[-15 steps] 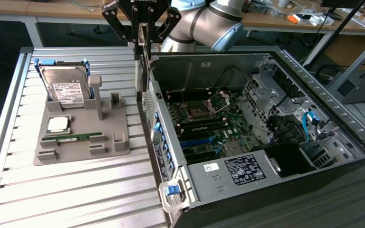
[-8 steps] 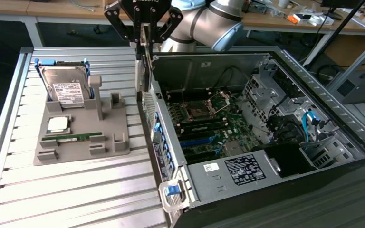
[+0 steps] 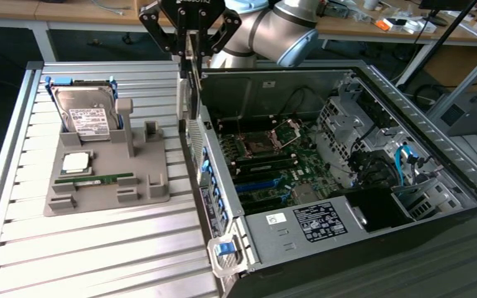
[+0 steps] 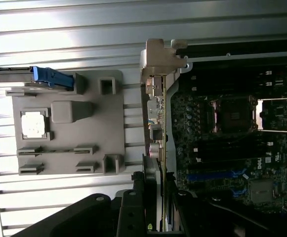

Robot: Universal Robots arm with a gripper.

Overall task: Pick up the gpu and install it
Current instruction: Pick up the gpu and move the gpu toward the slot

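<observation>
Gpu [image 3: 187, 87]: clamped between the fingers of the closed gripper [image 3: 188, 54], hanging on edge with its long side level, lifted off the table [image 3: 97, 248]. Placed toward 12 o'clock in the exterior view, over the wall of the open computer case [image 3: 263, 239] that faces 9 o'clock, between the grey holder [image 3: 97, 200] and the motherboard [image 3: 276, 164]. Clear of the holder; cannot tell whether touching the case wall. Seen edge-on from the wrist view, thin edge running along the line where the case meets the holder's side. On the holder, at 9 o'clock from the case: hard drive [image 3: 85, 115] propped up at the 12 o'clock end, processor chip [image 3: 76, 162] lying flat near the middle, narrow green memory stick [image 3: 97, 179] just at 6 o'clock from the chip.
</observation>
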